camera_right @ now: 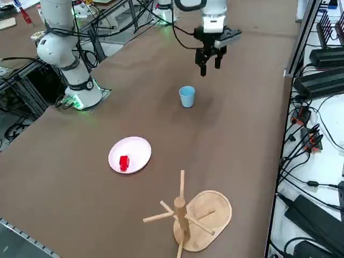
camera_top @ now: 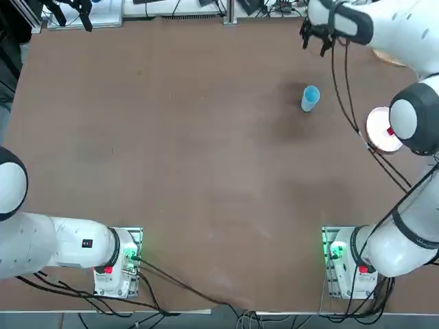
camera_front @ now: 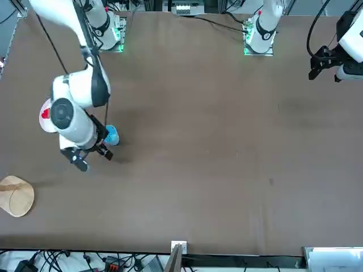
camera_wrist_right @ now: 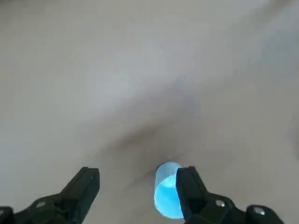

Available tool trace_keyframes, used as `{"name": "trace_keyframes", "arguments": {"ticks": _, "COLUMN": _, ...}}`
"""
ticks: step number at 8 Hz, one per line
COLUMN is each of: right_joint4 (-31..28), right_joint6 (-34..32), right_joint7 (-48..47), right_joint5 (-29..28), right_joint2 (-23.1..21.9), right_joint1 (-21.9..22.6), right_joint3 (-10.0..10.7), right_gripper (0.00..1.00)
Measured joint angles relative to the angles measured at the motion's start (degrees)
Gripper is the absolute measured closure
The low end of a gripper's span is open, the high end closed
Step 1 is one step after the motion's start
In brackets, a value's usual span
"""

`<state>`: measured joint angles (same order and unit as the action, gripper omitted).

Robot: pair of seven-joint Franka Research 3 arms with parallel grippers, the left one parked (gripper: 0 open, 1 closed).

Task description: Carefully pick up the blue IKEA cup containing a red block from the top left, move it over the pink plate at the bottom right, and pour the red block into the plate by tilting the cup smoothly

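Observation:
The blue IKEA cup [camera_right: 187,97] stands upright on the brown table, also seen in the top view [camera_top: 310,97] and beside the arm in the front view [camera_front: 111,136]. The red block [camera_right: 124,162] lies on the pink plate [camera_right: 137,150], nearer the table's right edge. In the top view the plate [camera_top: 379,130] is partly covered by the arm's elbow. My right gripper [camera_right: 210,65] hangs open in the air above and beyond the cup, holding nothing. In the wrist view the cup [camera_wrist_right: 166,198] shows below the gripper [camera_wrist_right: 138,176], partly behind one finger [camera_wrist_right: 187,184].
A tan wooden stand with pegs on an oval base [camera_right: 185,215] sits near the plate at the table's right edge, also in the front view [camera_front: 16,195]. Cables and equipment line the table's far side [camera_right: 317,80].

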<state>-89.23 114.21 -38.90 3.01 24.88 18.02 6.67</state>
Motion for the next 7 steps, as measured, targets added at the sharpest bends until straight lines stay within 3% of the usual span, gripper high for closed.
{"name": "trace_keyframes", "arguments": {"ticks": 4, "right_joint4": 3.88, "right_joint6": -7.28, "right_joint7": 27.56, "right_joint5": -0.03, "right_joint2": -2.83, "right_joint1": -10.46, "right_joint3": 0.11, "right_gripper": 0.0}}
{"name": "trace_keyframes", "arguments": {"ticks": 7, "right_joint4": 4.23, "right_joint6": -17.61, "right_joint7": 30.15, "right_joint5": -4.04, "right_joint2": -9.79, "right_joint1": -13.39, "right_joint3": 0.07, "right_gripper": 0.0}}
